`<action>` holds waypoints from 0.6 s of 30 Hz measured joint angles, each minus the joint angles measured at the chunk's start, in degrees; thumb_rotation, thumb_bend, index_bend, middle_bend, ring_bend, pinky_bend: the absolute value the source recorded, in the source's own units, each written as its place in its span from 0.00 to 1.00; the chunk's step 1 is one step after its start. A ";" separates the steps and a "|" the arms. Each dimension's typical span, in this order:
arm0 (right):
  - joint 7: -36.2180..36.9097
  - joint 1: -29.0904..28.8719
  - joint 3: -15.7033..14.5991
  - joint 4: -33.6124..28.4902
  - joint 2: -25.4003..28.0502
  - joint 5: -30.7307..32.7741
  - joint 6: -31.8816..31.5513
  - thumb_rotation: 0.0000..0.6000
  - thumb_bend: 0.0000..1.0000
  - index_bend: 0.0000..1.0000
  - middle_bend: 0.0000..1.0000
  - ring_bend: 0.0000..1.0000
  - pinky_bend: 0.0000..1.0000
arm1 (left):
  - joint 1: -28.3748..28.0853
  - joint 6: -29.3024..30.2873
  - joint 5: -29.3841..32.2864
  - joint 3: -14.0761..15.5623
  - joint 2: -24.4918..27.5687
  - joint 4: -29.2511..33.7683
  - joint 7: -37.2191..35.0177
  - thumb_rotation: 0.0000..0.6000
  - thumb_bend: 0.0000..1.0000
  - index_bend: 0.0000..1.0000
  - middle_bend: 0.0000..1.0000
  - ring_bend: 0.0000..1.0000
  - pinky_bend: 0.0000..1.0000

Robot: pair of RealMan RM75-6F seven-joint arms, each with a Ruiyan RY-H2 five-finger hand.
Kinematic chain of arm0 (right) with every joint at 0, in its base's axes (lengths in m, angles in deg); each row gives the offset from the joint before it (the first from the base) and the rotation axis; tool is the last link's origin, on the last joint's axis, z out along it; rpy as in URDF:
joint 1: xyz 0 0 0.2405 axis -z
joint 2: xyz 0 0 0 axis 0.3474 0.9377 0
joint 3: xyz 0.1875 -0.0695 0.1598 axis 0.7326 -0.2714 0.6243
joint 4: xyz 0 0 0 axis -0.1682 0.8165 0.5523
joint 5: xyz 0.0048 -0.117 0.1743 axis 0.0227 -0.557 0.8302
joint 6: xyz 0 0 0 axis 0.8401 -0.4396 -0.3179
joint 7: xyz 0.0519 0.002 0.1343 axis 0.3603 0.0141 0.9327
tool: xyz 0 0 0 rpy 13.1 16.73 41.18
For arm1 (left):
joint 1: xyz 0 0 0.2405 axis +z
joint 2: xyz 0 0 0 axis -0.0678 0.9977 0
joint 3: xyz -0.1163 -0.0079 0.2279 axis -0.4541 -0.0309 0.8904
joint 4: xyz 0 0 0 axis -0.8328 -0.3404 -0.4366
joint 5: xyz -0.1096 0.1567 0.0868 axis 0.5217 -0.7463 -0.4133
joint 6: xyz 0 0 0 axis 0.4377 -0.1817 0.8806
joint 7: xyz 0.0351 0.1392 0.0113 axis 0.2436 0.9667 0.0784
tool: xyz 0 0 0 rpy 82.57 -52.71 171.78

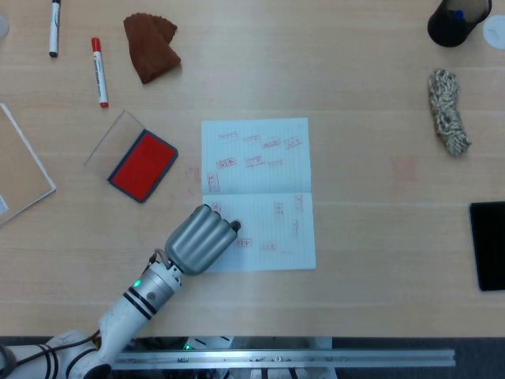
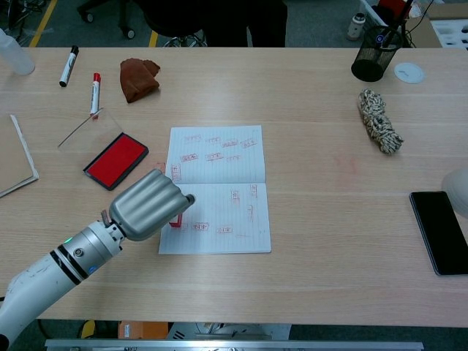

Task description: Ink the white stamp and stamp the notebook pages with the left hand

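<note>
Chest view: left hand (image 2: 146, 205) is curling its fingers (image 2: 172, 196) around the white stamp (image 2: 176, 219), pressing it on the notebook's (image 2: 219, 157) near-left page beside the ink pad (image 2: 115, 160).

You've got a red marker (image 1: 99, 72) and black marker (image 1: 54, 28) far left, brown cloth (image 1: 151, 47) beside them. Pen cup (image 1: 456, 20) far right, rope bundle (image 1: 448, 111) below it, black phone (image 1: 488, 245) at the right edge.
</note>
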 measured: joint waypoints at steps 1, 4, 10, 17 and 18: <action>0.01 0.02 0.02 -0.01 0.00 0.02 -0.03 1.00 0.26 0.33 0.39 0.31 0.42 | -0.01 0.00 -0.03 -0.03 0.00 0.01 0.04 1.00 0.28 0.59 1.00 1.00 1.00; 0.09 0.07 0.09 -0.03 0.01 0.04 -0.17 1.00 0.26 0.33 0.39 0.31 0.42 | -0.08 0.33 -0.27 -0.23 0.21 0.40 0.12 1.00 0.28 0.59 1.00 1.00 1.00; 0.47 0.26 0.22 0.07 -0.04 0.06 -0.58 1.00 0.26 0.33 0.39 0.31 0.42 | -0.57 2.13 -1.07 -1.60 2.46 3.64 0.21 1.00 0.28 0.59 1.00 1.00 1.00; 0.83 0.09 0.30 0.37 -0.21 -0.13 -0.43 1.00 0.26 0.33 0.39 0.31 0.42 | -1.21 4.99 -1.88 -4.16 7.39 9.76 0.50 1.00 0.28 0.59 1.00 1.00 1.00; 0.85 0.03 0.34 0.36 -0.23 -0.21 -0.44 1.00 0.26 0.33 0.39 0.31 0.42 | -1.25 5.35 -1.92 -4.46 7.98 10.36 0.46 1.00 0.28 0.59 1.00 1.00 1.00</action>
